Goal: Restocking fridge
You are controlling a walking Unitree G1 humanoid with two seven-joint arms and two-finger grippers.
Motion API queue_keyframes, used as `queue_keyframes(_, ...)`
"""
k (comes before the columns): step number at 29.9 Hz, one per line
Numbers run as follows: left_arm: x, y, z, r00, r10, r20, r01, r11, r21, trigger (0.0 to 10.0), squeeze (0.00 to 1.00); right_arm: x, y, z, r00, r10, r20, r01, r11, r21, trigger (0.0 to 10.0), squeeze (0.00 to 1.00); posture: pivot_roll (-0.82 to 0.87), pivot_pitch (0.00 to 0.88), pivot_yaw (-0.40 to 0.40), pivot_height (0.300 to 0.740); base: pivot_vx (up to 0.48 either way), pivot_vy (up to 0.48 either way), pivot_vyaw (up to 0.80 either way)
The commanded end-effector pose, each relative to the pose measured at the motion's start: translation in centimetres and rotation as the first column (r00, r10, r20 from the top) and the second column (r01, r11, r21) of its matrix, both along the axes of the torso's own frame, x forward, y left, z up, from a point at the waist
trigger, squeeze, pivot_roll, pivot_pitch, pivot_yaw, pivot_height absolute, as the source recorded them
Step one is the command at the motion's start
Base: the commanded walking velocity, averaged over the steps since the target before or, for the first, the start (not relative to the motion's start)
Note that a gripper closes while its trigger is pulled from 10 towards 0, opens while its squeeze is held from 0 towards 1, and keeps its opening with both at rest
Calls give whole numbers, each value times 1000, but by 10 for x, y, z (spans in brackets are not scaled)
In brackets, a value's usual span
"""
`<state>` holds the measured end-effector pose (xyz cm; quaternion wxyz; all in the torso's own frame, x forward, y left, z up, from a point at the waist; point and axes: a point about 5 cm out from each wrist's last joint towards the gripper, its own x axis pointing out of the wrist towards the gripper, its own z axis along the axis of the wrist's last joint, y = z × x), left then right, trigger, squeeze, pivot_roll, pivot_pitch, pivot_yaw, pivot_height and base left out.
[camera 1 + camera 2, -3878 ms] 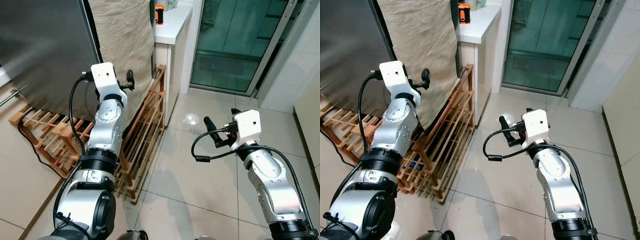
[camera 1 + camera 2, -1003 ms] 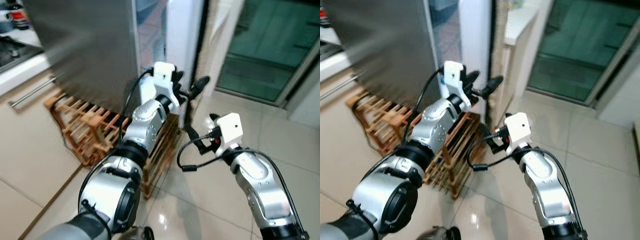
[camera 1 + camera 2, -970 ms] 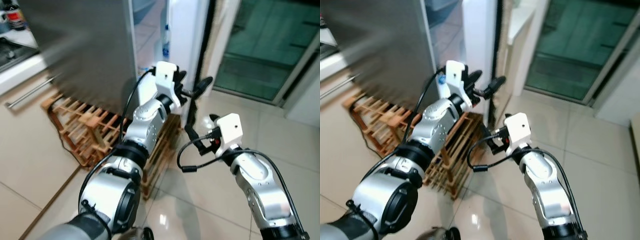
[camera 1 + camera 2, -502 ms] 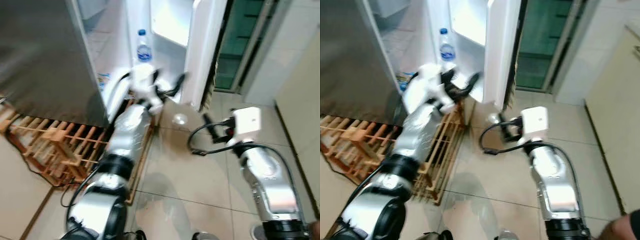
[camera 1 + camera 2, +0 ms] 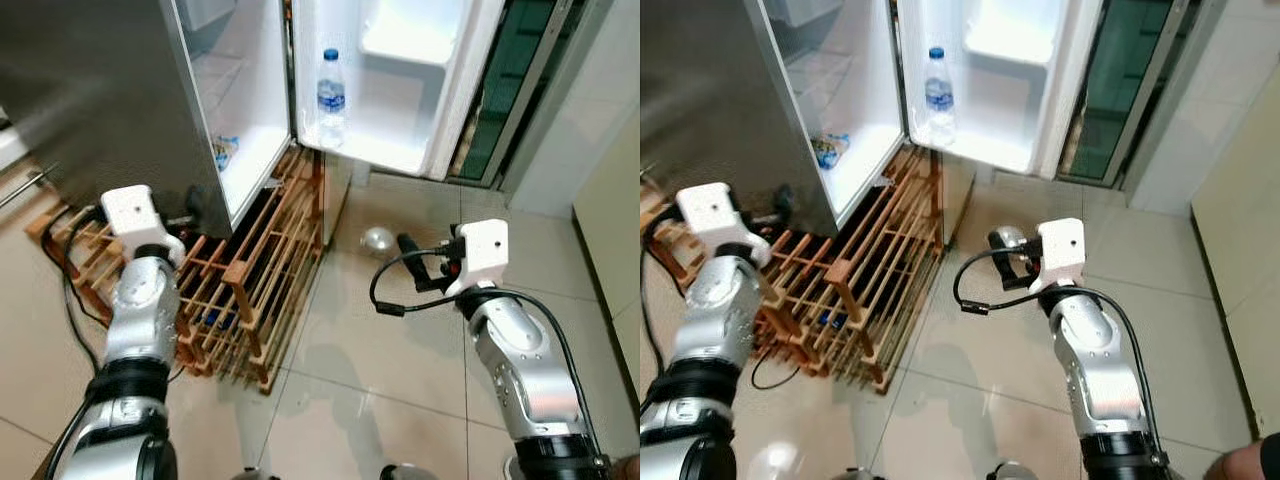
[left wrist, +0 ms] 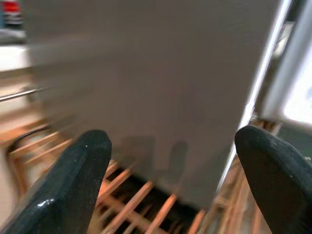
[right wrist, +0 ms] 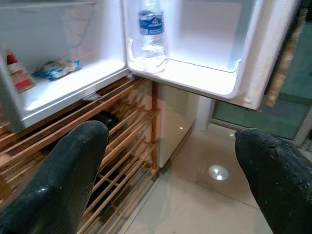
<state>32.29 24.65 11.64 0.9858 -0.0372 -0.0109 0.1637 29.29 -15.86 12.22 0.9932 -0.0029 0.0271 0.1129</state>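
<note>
The fridge (image 5: 100, 90) has a steel side, and its white door (image 5: 455, 90) stands wide open. A water bottle (image 5: 330, 92) stands upright in the door's bottom shelf (image 7: 195, 78). A small packet (image 5: 225, 150) lies on the fridge's lower inner shelf, and a red-labelled item (image 7: 17, 75) lies near it. My left gripper (image 6: 170, 134) is open, low beside the steel side above the wooden rack. My right gripper (image 5: 410, 265) is open and empty over the floor, pointing toward the open door from some way off.
A wooden slatted rack (image 5: 250, 290) lies on the floor under and in front of the fridge. A cable (image 5: 60, 290) runs by its left end. A dark glass sliding door (image 5: 530, 70) is behind the fridge door. The tiled floor (image 5: 380, 380) lies to the right.
The door, ajar a second ago, now stands wide open. My left arm has drawn back from the door edge to the steel side.
</note>
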Motion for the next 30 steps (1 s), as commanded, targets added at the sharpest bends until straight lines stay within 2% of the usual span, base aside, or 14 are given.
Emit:
queue_keyframes(1,-10,3,-5,999,43,-28,-43,999,23,10000,0,6,-7,3,999,-45,11,45,999,10,10000,0,-85,0,45,740,0,0,556)
queue_keyframes(6,-27,-8,-15,994,73,-85,-68,996,65,10000,0,12,-15,-1,996,-93,-4,93,995,38,10000,0,-53,0,29,740,0,0,524)
queue_keyframes(7,-27,-8,-15,994,73,-85,-68,996,65,10000,0,12,-15,-1,996,-93,-4,93,995,38,10000,0,-53,0,29,740,0,0,506)
queue_keyframes(8,-28,-24,-10,996,27,-81,-20,996,88,10000,0,16,-14,-1,996,-94,-5,94,995,33,10000,0,-33,12,17,740,0,0,488)
queue_keyframes(9,-27,-30,-8,997,11,-74,-5,996,87,10000,0,17,-14,-2,996,-93,-6,93,995,30,10000,0,-33,12,17,740,0,0,488)
queue_keyframes(14,-24,-39,7,1000,18,-25,-17,998,54,10000,0,26,-8,0,998,-67,6,67,997,34,10000,0,-9,10,3,740,0,0,490)
queue_keyframes(19,-27,-28,6,993,109,-45,-107,993,48,10000,0,34,-1,-1,999,-41,-18,43,995,90,10000,0,10,0,-31,740,0,0,488)
queue_keyframes(22,-34,-9,-1,982,173,-77,-165,981,106,10000,0,37,-3,-5,998,-39,-44,43,993,113,10000,0,21,0,-51,740,0,0,477)
queue_keyframes(24,-41,2,-7,972,215,-98,-205,973,107,10000,0,36,-8,-12,996,-52,-71,59,993,103,10000,4,29,0,-60,740,0,0,475)
queue_keyframes(26,-45,5,-10,964,238,-115,-226,968,106,10000,0,36,-9,-15,996,-48,-77,55,994,92,10000,27,28,0,-61,740,0,165,472)
queue_keyframes(27,-49,5,-11,959,256,-124,-245,965,95,10000,0,35,-8,-15,997,-26,-76,31,998,61,10000,86,20,0,-67,740,0,480,469)
queue_keyframes(30,-47,-4,-8,959,257,-121,-246,964,100,10000,0,35,-8,-16,997,-8,-77,10,1000,28,10000,114,13,0,-68,740,0,480,473)
